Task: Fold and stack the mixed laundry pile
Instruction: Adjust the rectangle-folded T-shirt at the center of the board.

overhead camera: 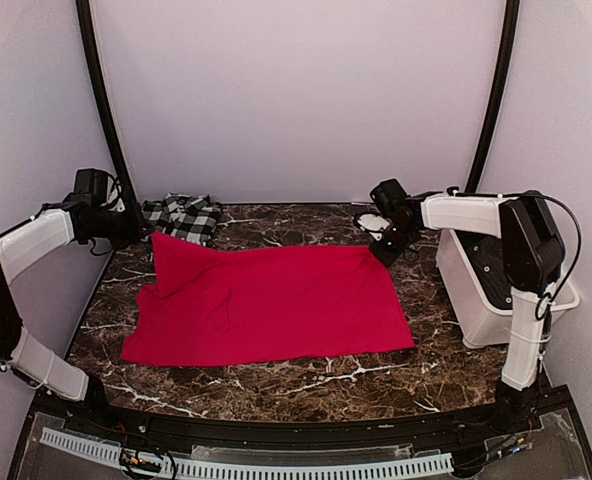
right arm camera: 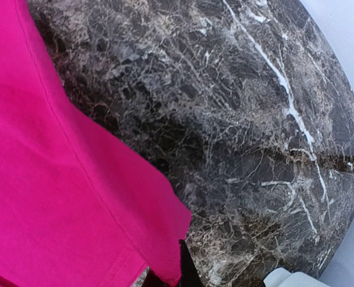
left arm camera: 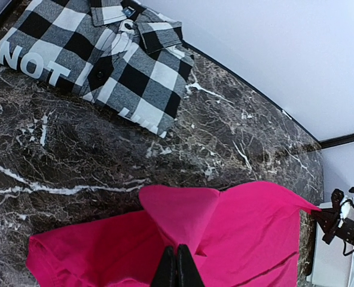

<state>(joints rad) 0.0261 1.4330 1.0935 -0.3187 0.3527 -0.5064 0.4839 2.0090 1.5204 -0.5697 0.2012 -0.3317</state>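
white bin [overhead camera: 473, 305] at marble table's [overhead camera: 276, 385] right edge.

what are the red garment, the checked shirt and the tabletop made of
The red garment: soft matte cloth, likely cotton; it drapes and creases, with a stitched hem. The checked shirt: thicker, flannel-like cloth with printed white letters. The tabletop: dark brown marble or marble-look laminate, white veins, slight sheen.

One dark brown marble table [overhead camera: 376, 380]. Two soft cloth garments lie on it: one plain bright red garment [overhead camera: 276, 300] across its middle and one black-and-white checked garment [overhead camera: 183, 215] at its far left corner. One white plastic bin [overhead camera: 491, 325] stands at its right edge. Two robot arms flank it: left arm [overhead camera: 36, 240], right arm [overhead camera: 466, 212].
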